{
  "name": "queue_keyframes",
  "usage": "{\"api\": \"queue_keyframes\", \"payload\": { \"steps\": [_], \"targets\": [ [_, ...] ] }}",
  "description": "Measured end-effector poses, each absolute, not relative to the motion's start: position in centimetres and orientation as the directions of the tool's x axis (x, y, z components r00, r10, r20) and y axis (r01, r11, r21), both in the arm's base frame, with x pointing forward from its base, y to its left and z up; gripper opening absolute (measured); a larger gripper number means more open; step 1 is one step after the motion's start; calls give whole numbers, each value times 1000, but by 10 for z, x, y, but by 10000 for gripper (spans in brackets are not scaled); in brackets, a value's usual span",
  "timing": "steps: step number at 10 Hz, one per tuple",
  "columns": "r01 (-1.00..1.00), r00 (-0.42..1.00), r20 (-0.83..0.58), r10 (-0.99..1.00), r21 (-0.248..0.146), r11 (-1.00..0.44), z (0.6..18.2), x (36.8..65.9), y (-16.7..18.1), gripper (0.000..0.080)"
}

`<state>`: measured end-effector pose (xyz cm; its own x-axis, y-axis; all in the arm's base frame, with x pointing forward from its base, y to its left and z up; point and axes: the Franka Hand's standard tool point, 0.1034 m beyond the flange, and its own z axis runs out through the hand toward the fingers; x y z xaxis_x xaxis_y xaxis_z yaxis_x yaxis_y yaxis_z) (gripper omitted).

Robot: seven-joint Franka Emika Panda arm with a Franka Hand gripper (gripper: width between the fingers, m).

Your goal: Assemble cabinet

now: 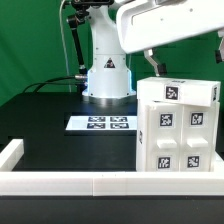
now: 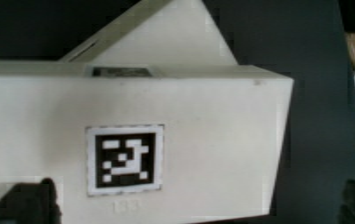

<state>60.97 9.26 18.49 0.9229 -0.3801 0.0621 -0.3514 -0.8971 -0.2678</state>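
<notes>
A marker board (image 1: 104, 124) with four tags was laid flat on the black table (image 1: 50, 120). A low white border rail (image 1: 60, 181) was set along the table's near edge, and a green backdrop (image 1: 30, 40) was hung behind.

Robot arm (image 1: 150, 25): one, white, reaching in from its base (image 1: 107, 78) toward the exterior view's right, wrist hanging downward. Gripper (image 2: 200, 205): jaws standing spread wide, dark fingertips (image 2: 26, 200) showing, gripping nothing.
</notes>
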Motion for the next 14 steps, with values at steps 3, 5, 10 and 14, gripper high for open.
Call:
{"api": "queue_keyframes", "payload": {
  "steps": [3,5,10,14],
  "targets": [
    [171,972,183,148,-118,-978,184,611,89,797],
    [393,907,190,376,-60,-917,183,610,87,797],
    [708,701,123,702,-1,-706,168,601,87,797],
    [774,629,107,770,2,-633,155,597,82,797]
  ]
}}
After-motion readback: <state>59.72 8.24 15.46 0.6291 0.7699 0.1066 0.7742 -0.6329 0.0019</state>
